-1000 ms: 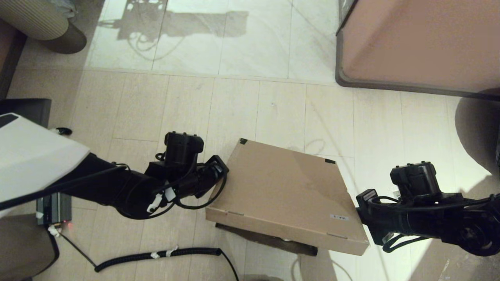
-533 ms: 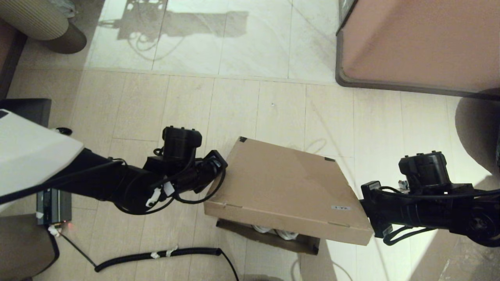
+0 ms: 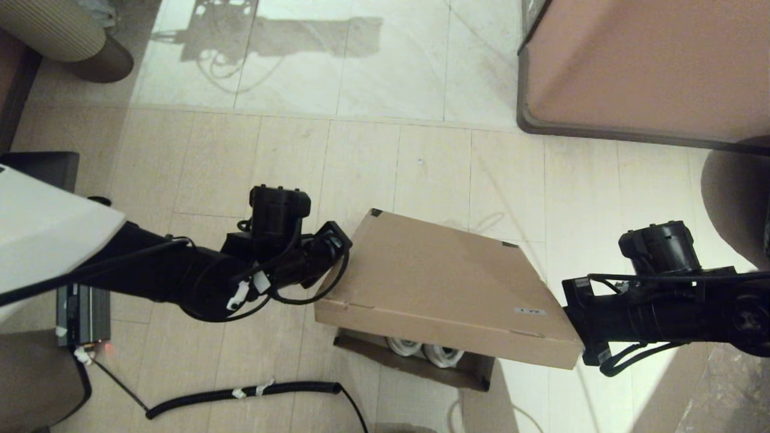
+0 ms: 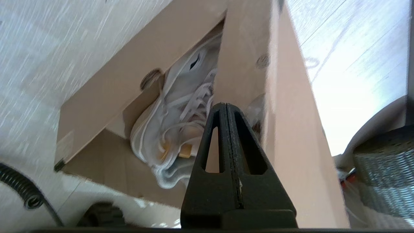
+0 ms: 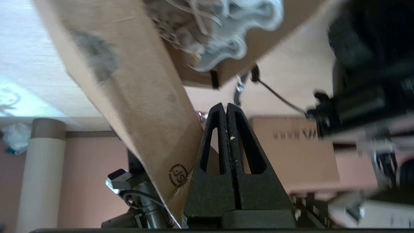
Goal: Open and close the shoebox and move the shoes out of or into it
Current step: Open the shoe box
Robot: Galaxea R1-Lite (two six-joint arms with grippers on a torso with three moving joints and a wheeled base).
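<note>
The brown cardboard shoebox stands on the floor with its lid tilted up at the near edge and hinged at the far side, above the base. The white sneakers show through the gap, lying in the base. My left gripper is shut and empty, tucked under the lid's left edge, with a laced sneaker just ahead. My right gripper is shut and empty under the lid's right near corner. In the head view both sets of fingertips are hidden by the lid.
A large pinkish-brown cabinet stands at the far right. A coiled black cable lies on the floor near the box's front left. A small device with a red light sits at the left, and a ribbed cylinder at the far left.
The lid's near edge has risen steadily, carried up by both grippers. The gap under it has widened and the sneakers' toes have come into view.
</note>
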